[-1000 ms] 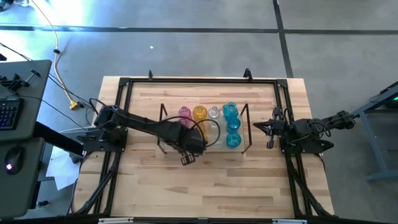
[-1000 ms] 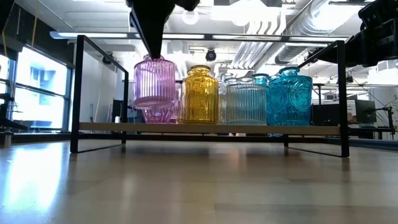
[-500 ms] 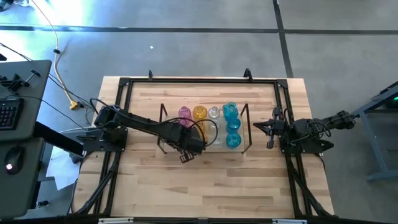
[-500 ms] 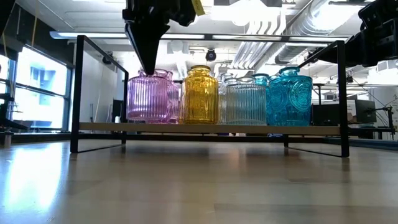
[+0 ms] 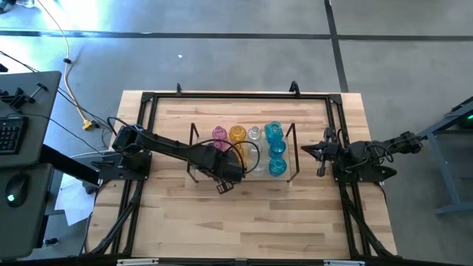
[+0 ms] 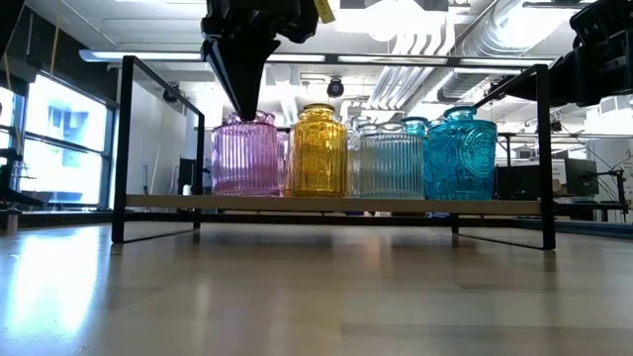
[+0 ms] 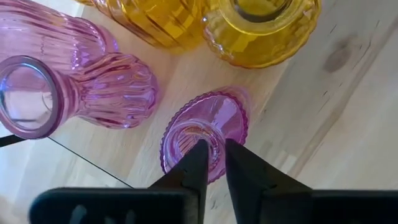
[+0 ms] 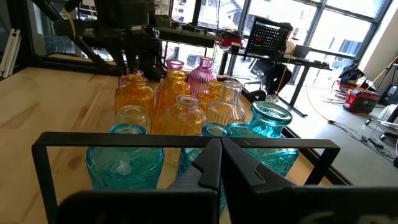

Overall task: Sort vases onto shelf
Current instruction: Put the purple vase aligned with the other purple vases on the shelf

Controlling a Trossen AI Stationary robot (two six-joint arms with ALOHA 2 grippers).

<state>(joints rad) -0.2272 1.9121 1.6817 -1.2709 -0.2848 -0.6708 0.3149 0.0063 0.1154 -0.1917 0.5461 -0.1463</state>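
Colour-sorted glass vases stand on their bases on the shelf (image 6: 396, 205): pink (image 5: 219, 134), amber-yellow (image 6: 319, 150), clear (image 6: 391, 163) and cyan-blue (image 6: 460, 153). My left gripper (image 7: 216, 146) points down over the shelf's near left corner and is loosening its hold on a ribbed pink vase (image 6: 247, 153), which stands beside a yellow one. A second pink vase (image 7: 68, 93) stands just behind it. My right gripper (image 8: 221, 152) waits shut beyond the shelf's right wire frame (image 5: 293, 151), touching nothing. My left gripper is letting go of the pink vase at the rim of its mouth (image 7: 186, 134), on the near side. One finger (image 7: 198, 163) reaches inside the mouth, the other (image 7: 239, 167) stays outside. The fingers come from above, pointing down. The vase stands upright with its base on the shelf board.
The shelf sits mid-table inside the black frame (image 5: 148, 100) that edges the tabletop. Bare wood lies on the near side of the shelf (image 5: 244, 222) and on its far side. Room furniture and a seated person show beyond the table in the right wrist view.
My left gripper has come down with the pink vase. A second ago the vase hung clear above the shelf; now its base rests on the board. Once down, it slid a little toward the yellow vase. The gripper has begun to let go of the rim.
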